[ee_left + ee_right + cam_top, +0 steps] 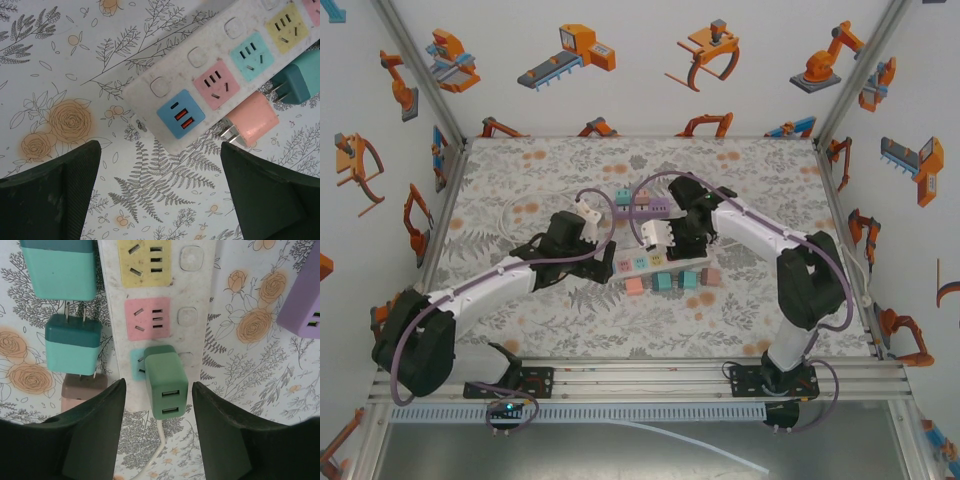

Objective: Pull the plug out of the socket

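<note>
The right gripper [159, 390] has its two dark fingers [95, 430] spread apart, one on each side of the green plug [166, 385]; one finger is just beside the plug and the other is a little way off, so nothing is pinched yet. The green plug sits in the last socket of the white power strip [200, 285], at the end where the white cord [159, 440] comes out; the strip lies near the middle of the table [520, 300]. To do this step well, I think the fingers should close flat on the plug's two sides and hold it tight; then the pull should go straight away from the strip's face, with no tilt, so the pins do not jam. The strip is light and may lift with the plug. The left gripper [160, 200] is wide open over the table by the strip's other end, next to the blue block [181, 114]; it touches nothing, but it could press the strip down. Loose teal plugs [72, 347] lie just beside the strip, and a purple strip [302, 300] lies on its other side. I can read no words or brand names; the green plug shows two slots.
</note>
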`<control>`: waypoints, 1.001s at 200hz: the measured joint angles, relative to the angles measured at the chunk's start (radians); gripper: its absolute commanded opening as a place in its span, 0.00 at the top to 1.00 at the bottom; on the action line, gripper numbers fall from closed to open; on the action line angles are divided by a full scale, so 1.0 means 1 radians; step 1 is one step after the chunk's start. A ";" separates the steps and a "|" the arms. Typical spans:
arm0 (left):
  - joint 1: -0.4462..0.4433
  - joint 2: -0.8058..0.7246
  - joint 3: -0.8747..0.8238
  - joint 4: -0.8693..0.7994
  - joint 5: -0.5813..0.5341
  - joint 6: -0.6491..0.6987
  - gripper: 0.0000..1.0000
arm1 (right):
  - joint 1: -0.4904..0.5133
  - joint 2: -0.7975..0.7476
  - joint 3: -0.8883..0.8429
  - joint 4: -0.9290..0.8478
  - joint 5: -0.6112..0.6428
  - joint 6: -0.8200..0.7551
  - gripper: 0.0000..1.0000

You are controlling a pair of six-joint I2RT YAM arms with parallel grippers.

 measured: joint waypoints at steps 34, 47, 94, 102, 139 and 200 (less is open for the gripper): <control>0.000 0.029 0.000 0.022 0.003 -0.001 0.03 | -0.001 0.029 0.005 0.004 0.003 0.002 0.55; 0.000 0.047 0.001 0.037 0.003 -0.002 0.03 | -0.002 0.033 0.005 0.005 0.002 0.003 0.57; 0.000 0.150 0.019 0.065 0.007 -0.007 0.01 | -0.002 0.033 0.005 0.010 -0.006 0.003 0.64; 0.000 0.160 0.021 0.067 0.010 -0.009 0.01 | -0.002 0.033 0.005 0.010 -0.007 0.003 0.66; 0.000 0.184 0.037 0.068 0.024 -0.012 0.05 | -0.002 0.033 0.010 0.006 -0.013 0.004 0.73; 0.000 0.216 0.056 0.075 0.034 -0.025 0.06 | -0.008 0.050 0.038 -0.002 -0.013 0.003 0.76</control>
